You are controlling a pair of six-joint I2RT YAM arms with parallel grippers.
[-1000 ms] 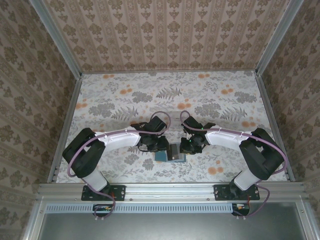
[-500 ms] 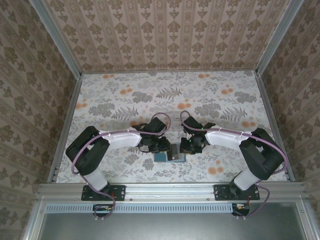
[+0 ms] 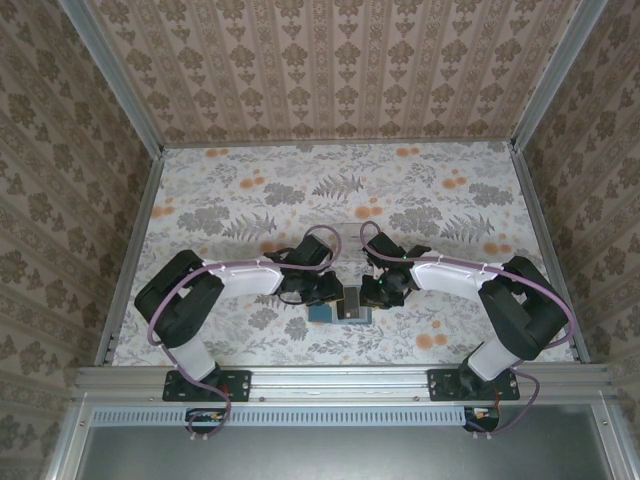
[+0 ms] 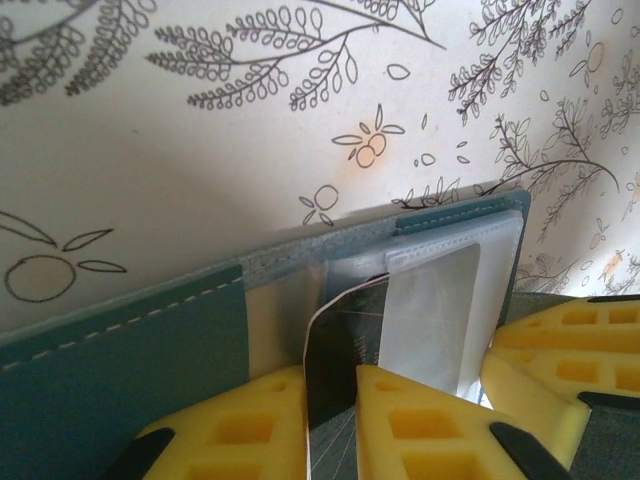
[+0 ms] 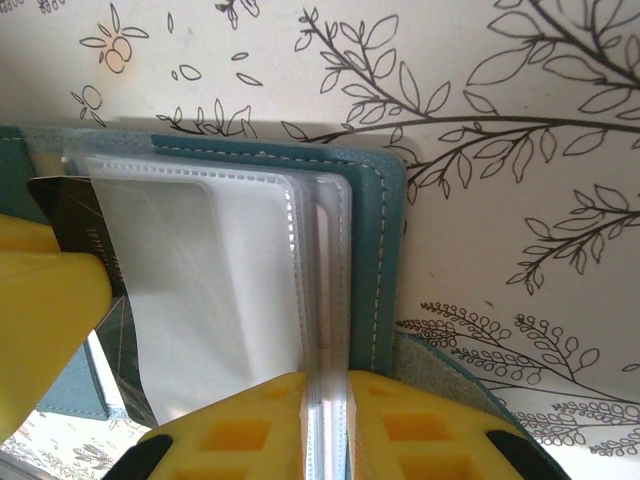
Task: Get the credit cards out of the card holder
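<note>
Card holder point(image 4: 120, 385) between tools — left tool point(image 4: 331, 425) closes on dark card point(image 4: 338, 335), right tool point(image 5: 325, 425) straddles sleeves point(image 5: 215, 290)

Both arms bend inward, left hand point(image 3: 333, 293) and right hand point(image 3: 369, 292) facing, each slightly open.

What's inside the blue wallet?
The wallet holds clear plastic sleeves and one dark card, between the left gripper's parted fingers. Whether more cards sit inside the sleeves cannot be seen.

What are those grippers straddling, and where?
The left gripper straddles a dark credit card at its edge; the right gripper, the card holder at its clear sleeves.
</note>
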